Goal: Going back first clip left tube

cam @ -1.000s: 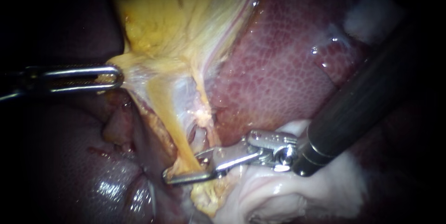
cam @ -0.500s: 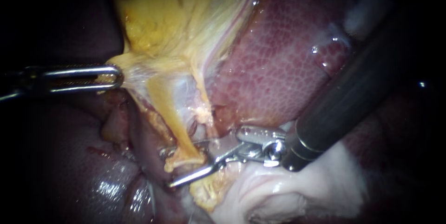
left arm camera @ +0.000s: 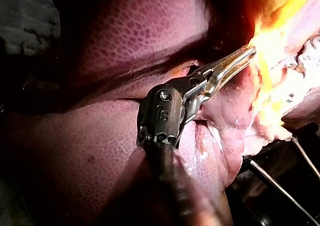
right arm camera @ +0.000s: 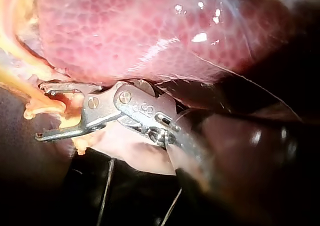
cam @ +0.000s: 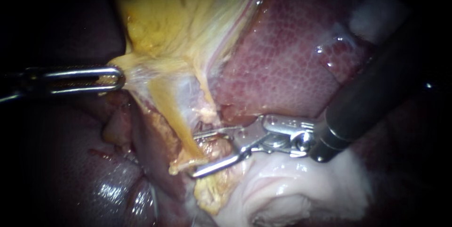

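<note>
My left instrument (cam: 101, 78) comes in level from the left, its jaws shut on the yellow edge of the gallbladder (cam: 179, 24) and holding it taut. The left wrist view shows the same grip (left arm camera: 235, 63). A yellow tube (cam: 172, 114) runs down from the gallbladder to a frayed end. My right instrument (cam: 194, 155) reaches in from the right with its jaws open. Their tips stand at the tube's lower end, with orange tissue between them. In the right wrist view the tube (right arm camera: 40, 105) lies at the mouth of the open jaws (right arm camera: 47, 111). I see no clip.
The mottled red liver (cam: 292, 67) fills the upper right, just above the right instrument's wrist. Pale white tissue (cam: 282, 189) lies beneath the right jaws. Darker liver (cam: 70, 161) sits at the lower left.
My right instrument has drawn back to the right and slightly up, so its open jaws no longer reach past the tube. The left instrument has stayed still.
</note>
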Robot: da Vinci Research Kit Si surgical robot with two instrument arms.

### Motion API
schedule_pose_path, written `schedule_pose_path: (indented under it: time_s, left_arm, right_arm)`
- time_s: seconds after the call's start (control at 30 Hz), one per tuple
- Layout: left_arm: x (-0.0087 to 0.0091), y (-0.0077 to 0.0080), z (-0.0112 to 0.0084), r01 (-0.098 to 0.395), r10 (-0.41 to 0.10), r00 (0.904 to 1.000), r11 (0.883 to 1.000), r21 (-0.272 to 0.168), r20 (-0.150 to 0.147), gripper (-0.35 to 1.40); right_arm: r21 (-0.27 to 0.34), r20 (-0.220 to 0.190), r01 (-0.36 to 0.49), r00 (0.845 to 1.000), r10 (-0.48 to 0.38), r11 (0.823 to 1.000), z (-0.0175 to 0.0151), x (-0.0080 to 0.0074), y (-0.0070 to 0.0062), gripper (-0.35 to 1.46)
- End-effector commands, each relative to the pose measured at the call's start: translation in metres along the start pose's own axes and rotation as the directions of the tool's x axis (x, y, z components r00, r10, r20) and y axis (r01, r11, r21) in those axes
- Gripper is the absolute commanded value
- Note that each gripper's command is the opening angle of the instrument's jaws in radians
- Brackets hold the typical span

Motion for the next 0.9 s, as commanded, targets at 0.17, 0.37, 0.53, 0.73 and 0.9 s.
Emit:
schedule_pose_path:
  time_s: [0.17, 0.37, 0.53, 0.73, 0.9]
  left_arm:
    - [0.0001, 0.0, 0.0, -0.001, 0.001, 1.0, 1.0, 0.001, 0.0, -0.35]
    - [0.0003, 0.0001, 0.0003, -0.002, 0.002, 1.0, 1.0, 0.0, 0.001, -0.35]
    - [0.0009, 0.0001, 0.0009, -0.005, 0.005, 1.0, 1.0, -0.005, 0.004, -0.35]
    - [0.0027, 0.0002, 0.0042, -0.015, 0.015, 0.9998, 1.0, -0.003, 0.01, -0.35]
    - [0.0044, 0.0006, 0.0083, -0.026, 0.026, 0.9996, 1.0, 0.003, -0.01, -0.35]
  right_arm:
    - [-0.037, -0.003, 0.033, 0.999, -0.033, 0.999, -0.0051, 0.0039, -0.0016, 0.6]
    - [-0.077, 0.023, 0.06, 0.998, -0.058, 0.995, -0.0099, 0.008, -0.0036, 0.6]
    - [-0.09, 0.039, 0.07, 0.997, -0.066, 0.993, -0.0126, 0.0098, -0.005, 0.6]
    - [-0.094, 0.044, 0.07, 0.997, -0.066, 0.993, -0.0135, 0.01, -0.0054, 0.6]
    - [-0.096, 0.043, 0.07, 0.997, -0.066, 0.993, -0.0134, 0.0099, -0.0051, 0.6]
